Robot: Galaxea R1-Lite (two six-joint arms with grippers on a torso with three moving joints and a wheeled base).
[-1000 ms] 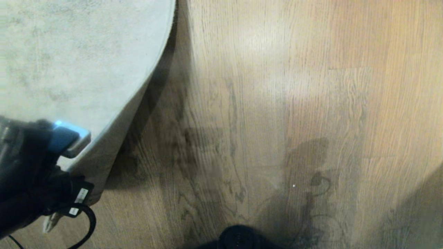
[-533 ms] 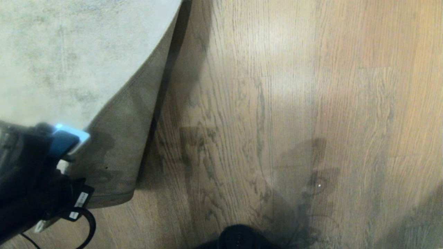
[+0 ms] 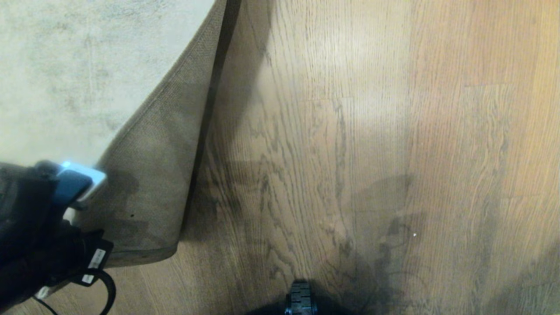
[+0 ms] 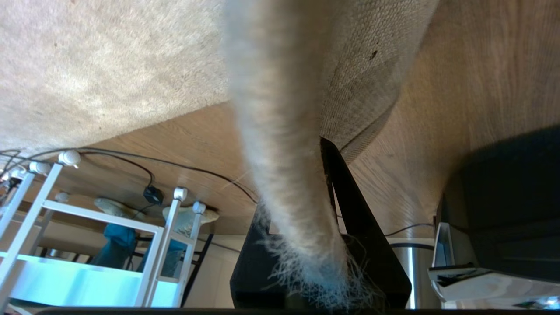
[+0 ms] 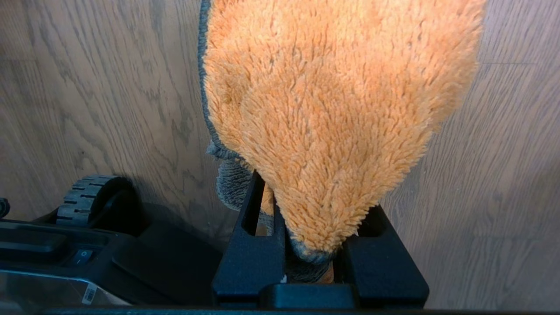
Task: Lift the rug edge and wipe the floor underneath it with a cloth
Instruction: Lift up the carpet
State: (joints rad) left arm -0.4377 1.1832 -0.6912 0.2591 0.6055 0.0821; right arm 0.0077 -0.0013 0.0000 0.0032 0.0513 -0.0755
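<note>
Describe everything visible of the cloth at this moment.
The cloth shows only in the right wrist view. It is a fluffy orange pile fabric with a dark grey stitched border, and a grey side shows where it folds under. The right gripper has its black jaws shut on one bunched end, and the rest spreads out beyond them. The brown wood-grain floor lies behind it, but whether the cloth touches it cannot be told. It is not in the head view.

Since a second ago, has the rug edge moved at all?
Yes. The rug edge, pinched in the left claw, has folded further back: more tan backing shows, though the floor grain has slid across the head view too, so the camera also moved.
</note>
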